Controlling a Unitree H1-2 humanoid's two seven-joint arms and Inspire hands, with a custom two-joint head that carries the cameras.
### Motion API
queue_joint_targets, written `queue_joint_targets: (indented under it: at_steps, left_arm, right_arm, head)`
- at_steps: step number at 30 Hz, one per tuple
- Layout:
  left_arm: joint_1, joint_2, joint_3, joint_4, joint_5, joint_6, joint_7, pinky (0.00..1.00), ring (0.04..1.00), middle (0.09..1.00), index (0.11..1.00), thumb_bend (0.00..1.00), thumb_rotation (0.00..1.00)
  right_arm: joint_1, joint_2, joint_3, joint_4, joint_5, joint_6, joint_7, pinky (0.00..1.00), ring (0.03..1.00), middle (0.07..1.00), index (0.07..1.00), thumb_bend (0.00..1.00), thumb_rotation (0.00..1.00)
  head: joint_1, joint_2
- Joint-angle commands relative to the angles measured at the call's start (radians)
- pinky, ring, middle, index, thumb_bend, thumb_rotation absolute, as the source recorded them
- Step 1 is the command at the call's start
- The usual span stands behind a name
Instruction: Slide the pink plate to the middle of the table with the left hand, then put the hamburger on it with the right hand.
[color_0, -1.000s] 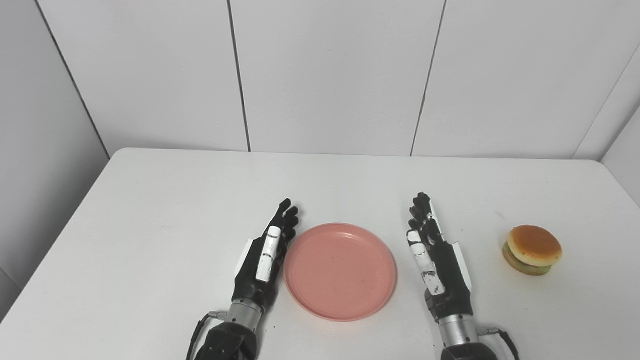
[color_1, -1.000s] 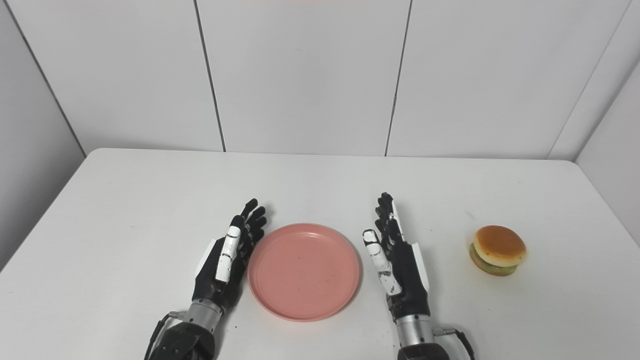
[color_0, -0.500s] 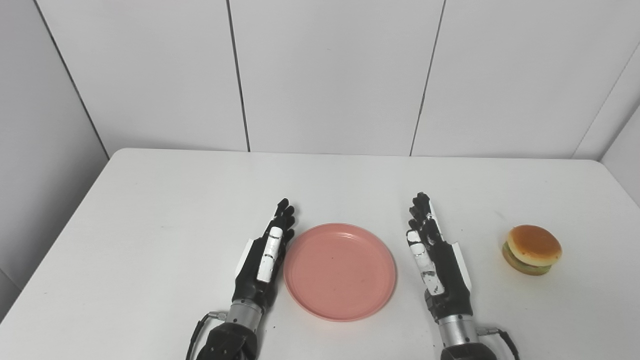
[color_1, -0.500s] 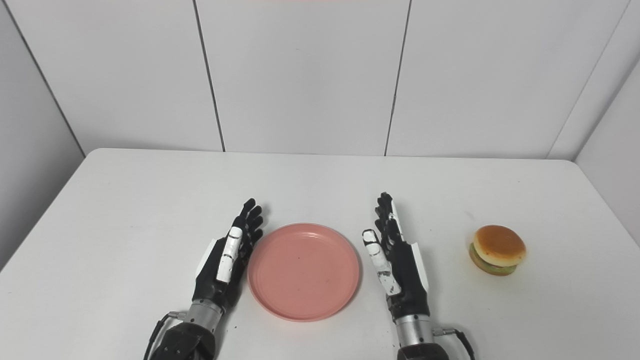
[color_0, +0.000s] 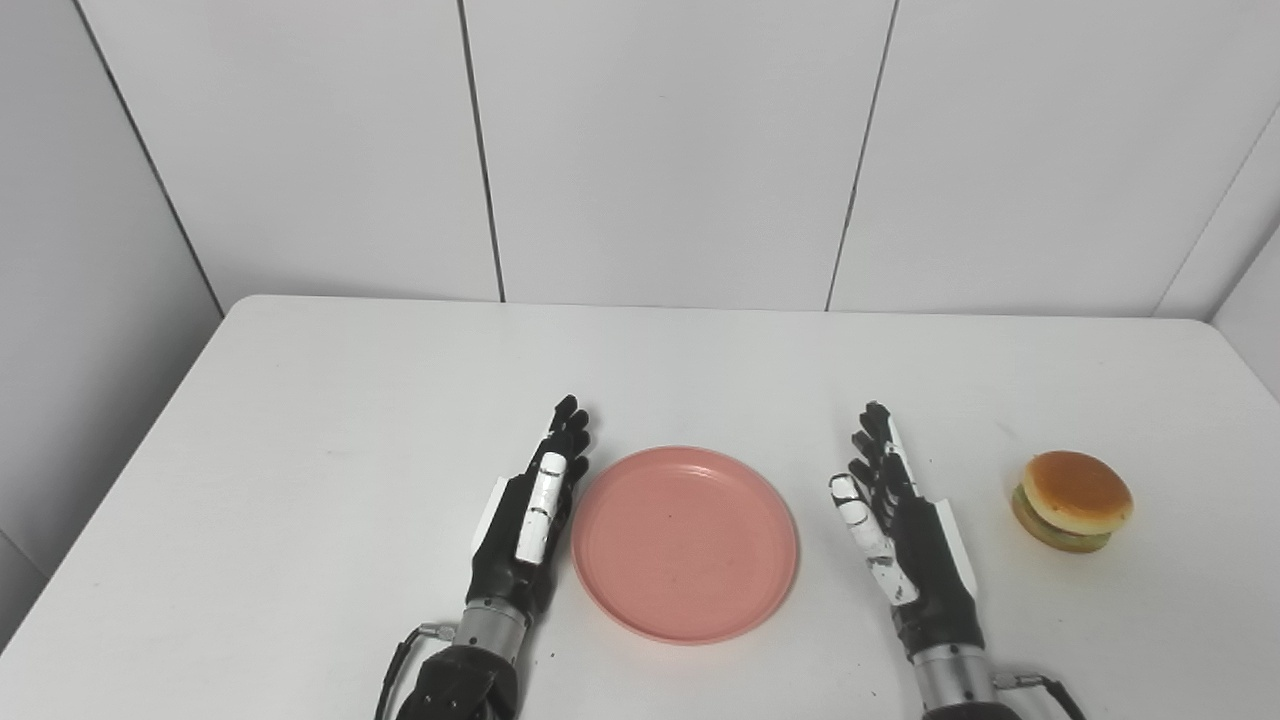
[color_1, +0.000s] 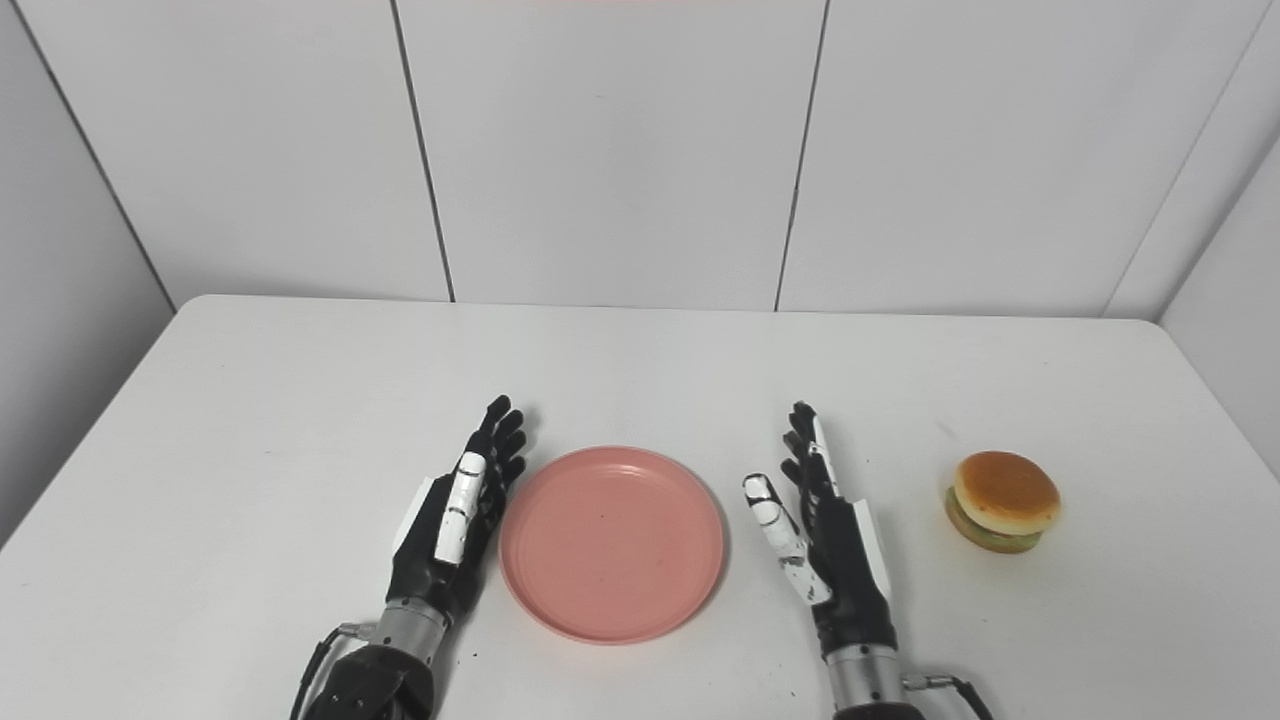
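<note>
**Two hands, one plate, one hamburger: table contents, near edge to far wall**

Two robot arms enter from the bottom edge, wrists nearest the viewer, each with a silver cuff and a dark cable loop beside it.

Item 1. Left hand (color_0: 527, 520): black with white panels, set on its edge on the table, palm turned toward the plate. Fingers (color_0: 566, 435) extended and close together, grasping nothing. It stands just beside the plate's left rim; whether it touches the rim cannot be told.

Item 2. Right hand (color_0: 905, 540): same make, likewise on its edge, palm facing left toward the plate. Fingers (color_0: 876, 440) straight and loosely spread, thumb angled out to the left, holding nothing. A clear strip of table separates it from the plate's right rim.

Item 3. Pink plate (color_0: 686, 541): round, shallow, nothing on it, flat on the table between the two hands, roughly centred left to right and toward the near side.

Item 4. Hamburger (color_0: 1073, 500): golden bun over a green layer, upright on the table to the right of the right hand, apart from it and well apart from the plate, near the table's right side.

Item 5. Table (color_0: 400, 400): white, rounded far corners, faint specks near the left wrist.

Item 6. Wall (color_0: 660, 150): pale panels with dark vertical seams, behind the table's far edge
</note>
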Motion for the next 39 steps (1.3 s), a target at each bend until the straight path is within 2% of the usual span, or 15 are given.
queue_joint_targets:
  at_steps: [1,4,6,9,11,19,24,29,35,39]
  left_arm:
    - [0.051,-0.005,0.005,0.052,-0.006,0.017,0.005,1.00,1.000,1.000,1.000,0.55,1.00]
    - [0.051,-0.003,0.006,0.055,-0.004,0.007,0.006,1.00,1.000,1.000,1.000,0.56,1.00]
    - [0.051,-0.001,0.007,0.056,-0.004,0.005,0.005,1.00,1.000,1.000,1.000,0.55,1.00]
    - [0.047,0.004,0.008,0.063,-0.008,0.001,-0.002,1.00,1.000,1.000,1.000,0.55,1.00]
    - [0.045,0.008,0.009,0.072,-0.011,-0.010,-0.008,1.00,1.000,1.000,1.000,0.54,1.00]
    - [0.041,0.014,0.016,0.076,-0.039,-0.010,-0.024,1.00,1.000,1.000,1.000,0.52,1.00]
    - [0.039,0.024,0.018,0.080,-0.049,-0.011,-0.031,1.00,1.000,1.000,1.000,0.53,1.00]
    - [0.038,0.029,0.022,0.095,-0.066,-0.043,-0.042,1.00,1.000,1.000,1.000,0.52,1.00]
    - [0.042,0.035,0.022,0.092,-0.068,-0.051,-0.047,1.00,1.000,1.000,1.000,0.52,1.00]
    - [0.041,0.037,0.027,0.093,-0.076,-0.049,-0.052,1.00,1.000,1.000,1.000,0.52,1.00]
  right_arm:
    - [-0.035,-0.028,-0.003,-0.090,-0.062,0.020,-0.011,0.92,0.946,0.968,0.983,0.59,0.77]
    - [-0.043,-0.066,-0.007,-0.171,-0.152,0.071,-0.014,0.90,0.929,0.949,0.966,0.59,0.82]
    - [-0.046,-0.082,-0.016,-0.218,-0.171,0.108,-0.009,0.88,0.921,0.941,0.958,0.61,0.82]
    - [-0.052,-0.104,-0.029,-0.261,-0.201,0.130,-0.011,0.89,0.920,0.929,0.949,0.64,0.75]
    - [-0.056,-0.116,-0.037,-0.265,-0.215,0.110,-0.018,0.88,0.919,0.929,0.944,0.63,0.71]
    - [-0.065,-0.171,-0.065,-0.284,-0.265,0.106,-0.023,0.88,0.925,0.941,0.941,0.66,0.67]
    - [-0.069,-0.204,-0.072,-0.272,-0.320,0.071,-0.049,0.87,0.928,0.946,0.940,0.68,0.66]
    - [-0.064,-0.243,-0.087,-0.295,-0.418,0.113,-0.058,0.86,0.908,0.933,0.940,0.70,0.71]
    - [-0.060,-0.266,-0.127,-0.310,-0.448,0.153,-0.048,0.84,0.906,0.935,0.938,0.71,0.61]
    - [-0.064,-0.284,-0.143,-0.305,-0.522,0.200,-0.046,0.81,0.896,0.924,0.929,0.70,0.59]
  head:
    - [-0.005,0.001]
    - [-0.011,0.002]
    - [-0.023,0.002]
    - [-0.036,0.000]
    - [-0.047,0.000]
    - [-0.078,-0.004]
    - [-0.108,-0.011]
    - [-0.124,-0.015]
    - [-0.130,-0.020]
    - [-0.135,-0.021]
